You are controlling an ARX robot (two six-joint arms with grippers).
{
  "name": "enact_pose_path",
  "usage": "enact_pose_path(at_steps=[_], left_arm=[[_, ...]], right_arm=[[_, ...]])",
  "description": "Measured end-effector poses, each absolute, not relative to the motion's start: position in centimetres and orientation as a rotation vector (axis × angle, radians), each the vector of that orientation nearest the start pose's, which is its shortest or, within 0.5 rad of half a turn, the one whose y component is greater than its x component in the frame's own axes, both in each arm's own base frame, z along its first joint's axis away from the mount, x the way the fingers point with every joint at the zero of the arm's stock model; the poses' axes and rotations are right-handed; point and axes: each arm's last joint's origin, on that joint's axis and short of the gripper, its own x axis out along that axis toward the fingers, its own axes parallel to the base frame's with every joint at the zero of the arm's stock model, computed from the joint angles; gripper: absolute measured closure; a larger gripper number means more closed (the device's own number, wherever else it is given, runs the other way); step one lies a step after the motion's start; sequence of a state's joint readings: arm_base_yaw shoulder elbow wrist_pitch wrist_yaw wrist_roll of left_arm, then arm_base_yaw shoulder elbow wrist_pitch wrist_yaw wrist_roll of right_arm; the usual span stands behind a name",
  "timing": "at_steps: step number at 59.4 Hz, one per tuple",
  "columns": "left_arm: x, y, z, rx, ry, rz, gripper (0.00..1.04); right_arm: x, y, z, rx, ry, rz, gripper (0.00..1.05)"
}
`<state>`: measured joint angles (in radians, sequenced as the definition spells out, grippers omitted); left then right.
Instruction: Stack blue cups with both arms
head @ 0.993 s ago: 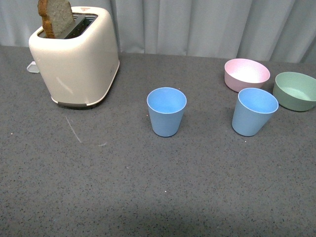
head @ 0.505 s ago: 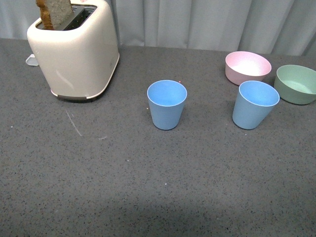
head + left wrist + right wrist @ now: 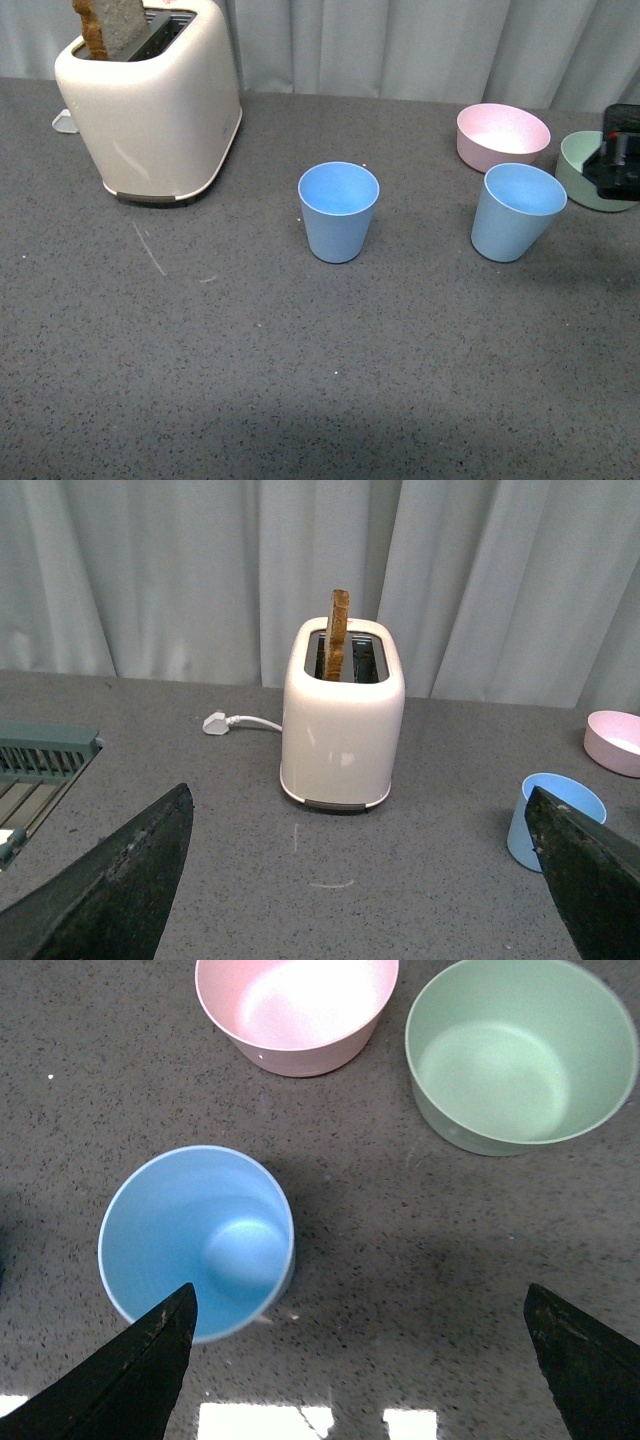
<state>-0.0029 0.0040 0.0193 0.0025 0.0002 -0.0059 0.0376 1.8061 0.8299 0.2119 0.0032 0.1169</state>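
**A:** A grey speckled bench [image 3: 300, 380], with a pale curtain [image 3: 400, 40] along its far edge. What stands nearest?

**B:** The two blue cups, roughly midway between the near and far edges. The middle blue cup [image 3: 338, 212] sits at the bench's centre. The right-hand blue cup [image 3: 515, 213] is well apart from it, toward the right edge. Both rest on their narrow bases, long axis upright, mouths up.

**A:** What does the right wrist view add?

**B:** It looks straight down the right-hand blue cup [image 3: 195, 1245] to its bottom. The right gripper [image 3: 360, 1288] hangs to the right of it, jaws spread wide and empty. The front view shows only a black piece of the right arm [image 3: 622, 152] at the right edge, overlapping the green bowl [image 3: 580, 175].

**A:** And farther back?

**B:** The pink bowl [image 3: 503, 135] is just behind the right-hand cup, with the green bowl beside it, toward the far right corner. The toaster [image 3: 150, 110] stands at the far left corner with a bread slice [image 3: 110, 25] upright in its slot.

**A:** And the left wrist view?

**B:** The left gripper [image 3: 357, 792] is also wide apart and holds nothing. This view also shows the white cord [image 3: 250, 721] to the left of the toaster and a green rack [image 3: 40, 755] at the left edge.
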Motion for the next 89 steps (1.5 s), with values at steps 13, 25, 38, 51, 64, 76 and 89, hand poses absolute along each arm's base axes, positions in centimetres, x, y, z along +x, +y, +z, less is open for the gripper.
enact_pose_path(at_steps=[13,25,38,51,64,76,89], left_arm=[[9.7,0.0,17.0,-0.006,-0.017,-0.003,0.07],[9.7,0.0,17.0,-0.006,-0.018,-0.003,0.07],[9.7,0.0,17.0,-0.006,-0.017,-0.003,0.07],[9.7,0.0,17.0,-0.006,-0.017,-0.003,0.07],[9.7,0.0,17.0,-0.006,-0.017,-0.003,0.07],[9.7,0.0,17.0,-0.006,-0.017,-0.003,0.07],[9.7,0.0,17.0,-0.006,-0.017,-0.003,0.07]], right_arm=[[37.8,2.8,9.9,0.237,0.941,-0.072,0.14],[39.2,3.3,9.2,0.265,0.974,-0.106,0.44],[39.6,3.4,9.1,0.285,1.003,-0.128,0.85],[39.4,3.3,9.3,0.299,1.021,-0.128,1.04],[39.1,4.1,11.7,0.352,1.002,-0.017,1.04],[38.7,8.7,16.8,0.41,0.961,0.222,1.04],[38.2,12.1,17.4,0.376,0.989,0.309,1.04]])
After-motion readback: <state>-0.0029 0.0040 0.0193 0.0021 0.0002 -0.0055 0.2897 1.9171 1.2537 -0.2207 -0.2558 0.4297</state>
